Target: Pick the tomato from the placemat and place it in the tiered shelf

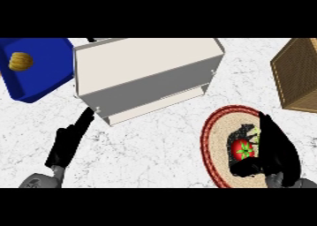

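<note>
Tomato (243, 149) sits on the round woven placemat (216, 132) with its red rim, at your lower right on the white marbled counter (160, 145) — green stem showing. Your right hand (273, 152) is beside it, fingers along its right side and the thumb curled in beneath, but it is still open, not yet grasping the tomato, while the fruit rests on the mat. Your left hand (69, 141) lies at lower left, fingers straight and released, pointing toward the tiered shelf (144, 70), which stands up the counter from it. A blue tray (37, 84) holding a yellow-brown item (20, 61) lies at upper left — a wicker basket (304, 75) at upper right.
</note>
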You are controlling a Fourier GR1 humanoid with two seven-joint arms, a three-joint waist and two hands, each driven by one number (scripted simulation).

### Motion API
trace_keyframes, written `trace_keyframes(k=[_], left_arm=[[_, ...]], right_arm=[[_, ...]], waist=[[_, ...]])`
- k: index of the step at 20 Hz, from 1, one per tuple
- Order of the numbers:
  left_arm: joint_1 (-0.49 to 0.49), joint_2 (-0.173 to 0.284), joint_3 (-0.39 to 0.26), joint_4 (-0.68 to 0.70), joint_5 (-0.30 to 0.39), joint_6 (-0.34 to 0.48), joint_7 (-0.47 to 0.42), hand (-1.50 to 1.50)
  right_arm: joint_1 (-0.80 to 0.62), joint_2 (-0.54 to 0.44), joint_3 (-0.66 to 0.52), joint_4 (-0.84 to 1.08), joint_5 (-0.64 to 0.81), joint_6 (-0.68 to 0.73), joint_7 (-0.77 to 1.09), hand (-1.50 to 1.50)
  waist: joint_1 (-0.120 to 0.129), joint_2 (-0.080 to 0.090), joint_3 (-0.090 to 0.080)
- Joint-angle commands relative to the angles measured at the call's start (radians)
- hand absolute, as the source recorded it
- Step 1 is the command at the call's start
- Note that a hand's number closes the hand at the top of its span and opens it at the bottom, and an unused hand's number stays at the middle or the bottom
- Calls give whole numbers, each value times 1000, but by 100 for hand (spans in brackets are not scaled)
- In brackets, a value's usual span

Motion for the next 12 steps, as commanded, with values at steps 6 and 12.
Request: trace_keyframes(k=[6,12], left_arm=[[11,17,35,-40,12,-13,27,0],[39,-12,36,20,-16,-10,-37,0]], right_arm=[[-27,139,-1,117,143,91,218,-150],[-5,186,-52,110,166,160,185,-150]], waist=[[-19,-4,2],[-28,-4,2]])
